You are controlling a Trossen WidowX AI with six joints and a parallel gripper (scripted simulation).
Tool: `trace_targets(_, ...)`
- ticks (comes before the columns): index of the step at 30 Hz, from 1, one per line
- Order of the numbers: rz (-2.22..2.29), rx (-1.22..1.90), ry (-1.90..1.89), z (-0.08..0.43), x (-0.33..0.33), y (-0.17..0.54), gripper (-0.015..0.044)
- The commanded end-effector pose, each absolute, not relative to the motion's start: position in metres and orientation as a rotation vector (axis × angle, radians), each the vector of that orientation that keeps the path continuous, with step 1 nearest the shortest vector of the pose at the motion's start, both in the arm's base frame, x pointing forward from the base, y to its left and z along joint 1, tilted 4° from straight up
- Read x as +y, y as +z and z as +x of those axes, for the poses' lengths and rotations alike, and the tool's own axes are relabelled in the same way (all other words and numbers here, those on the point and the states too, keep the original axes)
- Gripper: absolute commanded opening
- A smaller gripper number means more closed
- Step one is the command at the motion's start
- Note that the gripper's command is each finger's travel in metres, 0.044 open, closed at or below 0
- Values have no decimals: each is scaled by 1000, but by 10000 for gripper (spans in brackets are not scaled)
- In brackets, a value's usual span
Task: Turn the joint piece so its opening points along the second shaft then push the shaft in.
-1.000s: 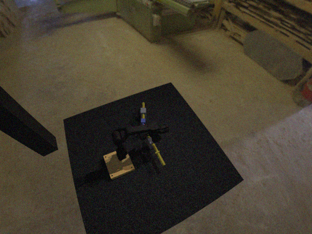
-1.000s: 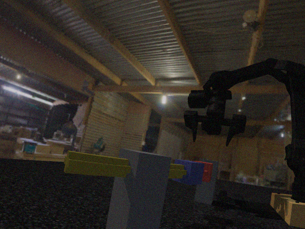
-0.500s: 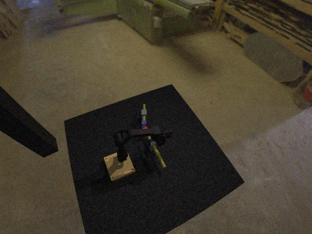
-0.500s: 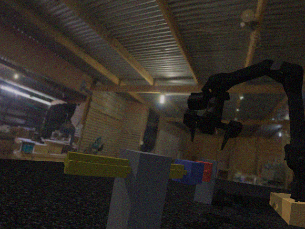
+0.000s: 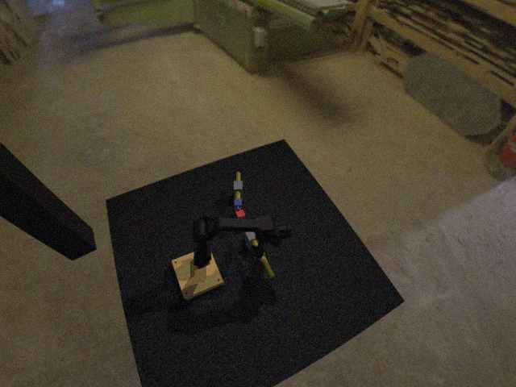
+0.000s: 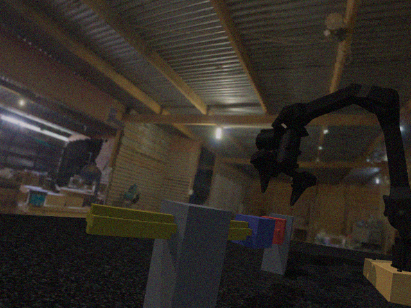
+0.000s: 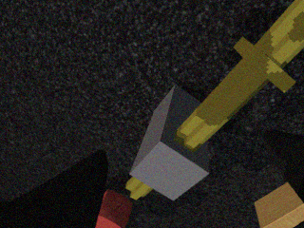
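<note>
The red joint piece [image 5: 240, 214] [image 6: 279, 231] [image 7: 116, 206] sits beside the blue hinge part [image 5: 238, 201] [image 6: 260, 231] on the end of the first yellow shaft [image 5: 238, 175] [image 6: 129, 222], which passes through a grey block [image 5: 238, 185] [image 6: 205, 255]. The second yellow shaft [image 5: 268, 266] [image 7: 228, 95], with a crossbar, runs through the other grey block [image 5: 250, 236] [image 6: 278, 260] [image 7: 171, 171]. Its short near end shows just short of the red piece in the wrist view. My gripper [image 6: 278, 196] [image 7: 186, 148] is open and empty, above the second block and shaft. In the top view the arm hides its fingers.
The wooden base plate [image 5: 195, 287] [image 6: 381, 278] [image 7: 281, 206] of the arm stands beside the two shafts on the black mat [image 5: 325, 291]. A dark beam [image 5: 45, 212] reaches in from the left in the top view, beyond the mat's edge.
</note>
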State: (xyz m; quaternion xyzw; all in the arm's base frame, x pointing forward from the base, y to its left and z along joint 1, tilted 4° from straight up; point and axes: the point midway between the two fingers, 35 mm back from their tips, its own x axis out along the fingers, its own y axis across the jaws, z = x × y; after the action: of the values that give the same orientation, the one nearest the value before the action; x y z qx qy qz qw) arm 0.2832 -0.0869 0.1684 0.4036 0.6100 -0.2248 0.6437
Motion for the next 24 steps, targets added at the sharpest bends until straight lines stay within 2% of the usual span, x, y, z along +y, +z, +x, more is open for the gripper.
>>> trace_targets(1,781,1390,-458,282,-106,171,440)
trace_targets(24,15,1495,-131,252,-212,182,440)
